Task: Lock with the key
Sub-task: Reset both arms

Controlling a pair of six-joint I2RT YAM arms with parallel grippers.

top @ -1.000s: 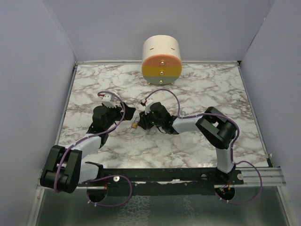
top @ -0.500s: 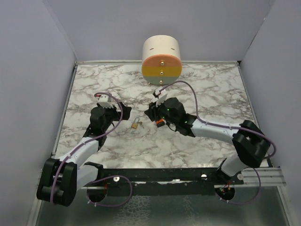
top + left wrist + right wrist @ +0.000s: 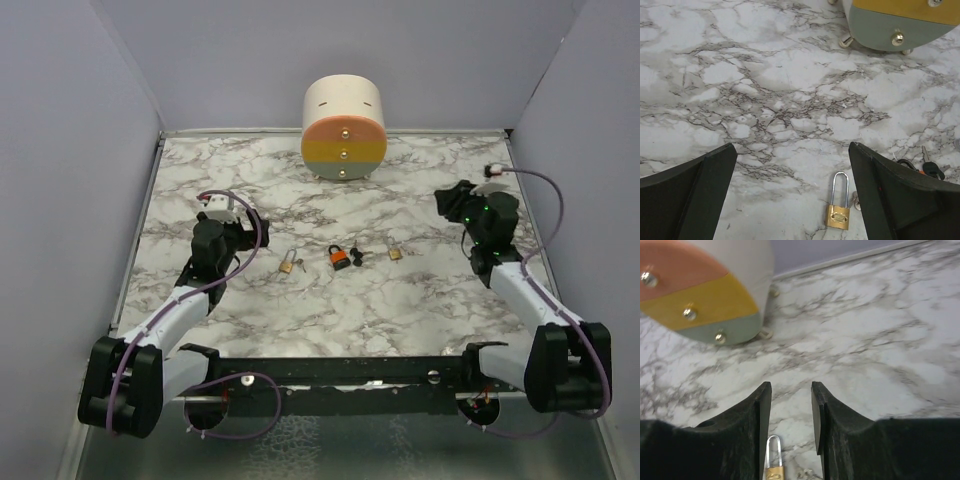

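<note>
Two sets of jaws, neither with anything in them. The left gripper (image 3: 792, 146) has its fingers (image 3: 695, 197) spread wide, with nothing held between them. The right gripper (image 3: 790, 385) shows just a narrow gap between its fingers (image 3: 761, 430), parted a little and clamped on nothing. Taking the orange padlock (image 3: 337, 256) at mid-table as the marker, the key (image 3: 357, 259) lies flat just to its right, touching or nearly so. Its black head is toward the arms' bases and its thin blade points away toward the back. One small brass padlock (image 3: 838, 210) lies flat a short way left of the orange one. It sits ahead of the left gripper's wide opening, its shackle pointing toward the back. A second brass padlock (image 3: 395, 254) lies to the right, beyond the key. The right gripper hangs well to the right of the orange padlock, close to the table's (image 3: 420, 310) right edge and side wall. The left gripper sits nearer on the left side. Behind the orange padlock, well apart, the round drawer unit (image 3: 344, 125) stands against the back edge, and open marble runs between them. The strip toward the arms' bases is open marble too.
</note>
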